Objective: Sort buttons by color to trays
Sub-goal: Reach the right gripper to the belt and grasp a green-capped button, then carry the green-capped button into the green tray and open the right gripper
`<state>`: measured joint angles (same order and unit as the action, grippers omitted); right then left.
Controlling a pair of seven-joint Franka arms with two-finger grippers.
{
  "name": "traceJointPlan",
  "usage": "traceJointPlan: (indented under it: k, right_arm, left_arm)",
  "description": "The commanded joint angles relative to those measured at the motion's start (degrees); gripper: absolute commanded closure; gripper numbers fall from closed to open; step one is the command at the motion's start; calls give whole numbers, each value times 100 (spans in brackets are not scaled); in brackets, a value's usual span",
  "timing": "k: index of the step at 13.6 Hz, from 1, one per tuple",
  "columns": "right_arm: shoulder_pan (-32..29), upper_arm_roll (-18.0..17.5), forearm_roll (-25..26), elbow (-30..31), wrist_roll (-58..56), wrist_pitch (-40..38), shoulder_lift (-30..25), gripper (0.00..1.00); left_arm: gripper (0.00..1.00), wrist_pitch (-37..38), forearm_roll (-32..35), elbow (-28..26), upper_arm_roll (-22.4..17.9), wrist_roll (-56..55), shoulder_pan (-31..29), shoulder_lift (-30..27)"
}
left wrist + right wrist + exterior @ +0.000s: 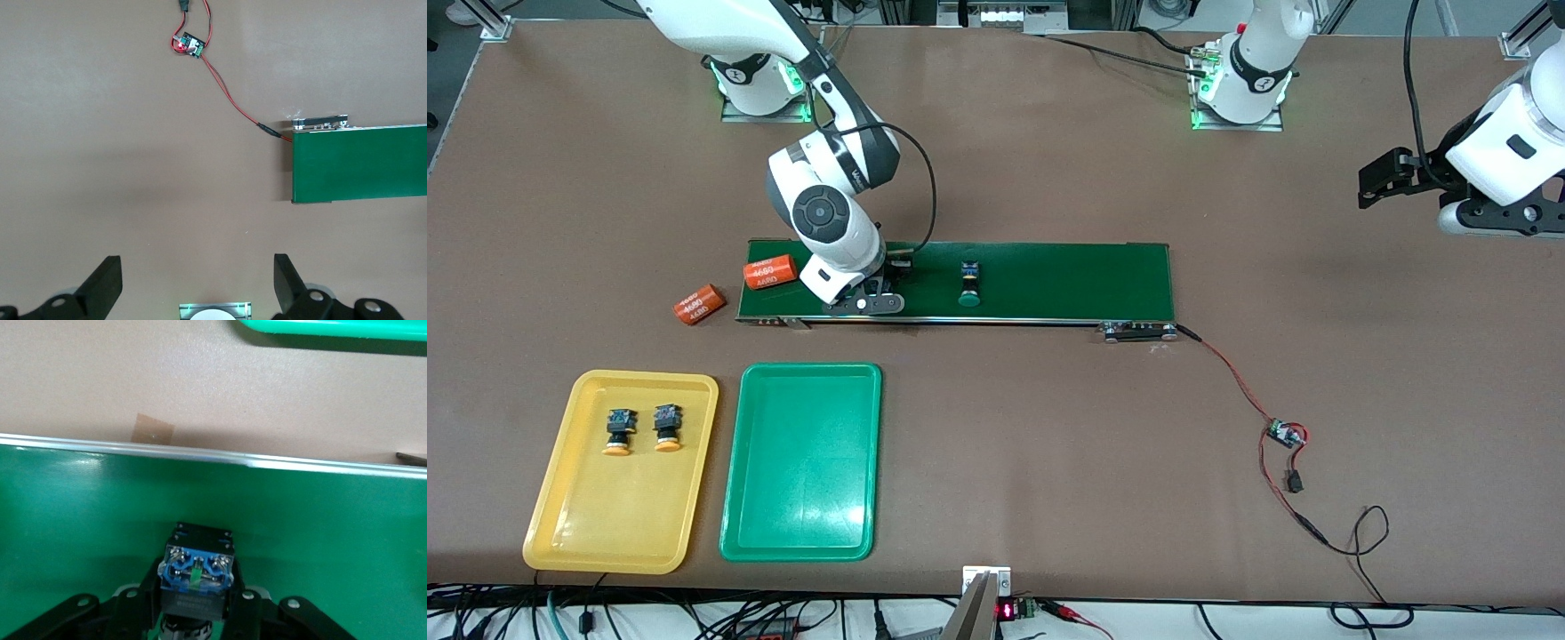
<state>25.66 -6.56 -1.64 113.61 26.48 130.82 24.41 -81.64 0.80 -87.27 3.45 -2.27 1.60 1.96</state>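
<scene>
Landmark: the dark green belt (996,280) mid-table. Two orange cylinders (770,271) with white print sit at its right-arm end, one on the belt just beside the right gripper (864,300), the other (697,304) off it on the table. A red-black wire (1232,373) runs from the belt's left-arm end to a small circuit board (1285,434).

On the belt a green button (969,283) lies on its side, long axis across the belt, cap pointing toward the front camera. The right gripper is down on the belt, clamped on another button (195,572) (black-and-blue body with metal terminals showing in the wrist view; cap colour hidden).

Nearer the camera than the belt: the yellow tray (560,524) with two yellow-orange buttons (618,431) (668,428) side by side, caps toward the camera, and the green tray (800,524) beside it.

The left gripper (197,280) waits over bare table off the belt's left-arm end, fingers spread wide, holding nothing.
</scene>
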Motion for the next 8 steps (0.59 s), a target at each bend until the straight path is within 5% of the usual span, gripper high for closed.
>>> traceJointPlan:
  k: [1, 4, 8]
  right_arm:
    - [-95, 14, -109, -75, 33, 57, -121, 86]
    - [-376, 145, -109, -584, -98, 83, 106, 91]
    - [-368, 822, -65, -1507, -466, 75, 599, 91]
  left_arm:
    - [0, 175, 96, 166, 16, 60, 24, 32]
    - [0, 175, 96, 166, 7, 60, 24, 32]
    - [0, 175, 96, 166, 7, 60, 24, 32]
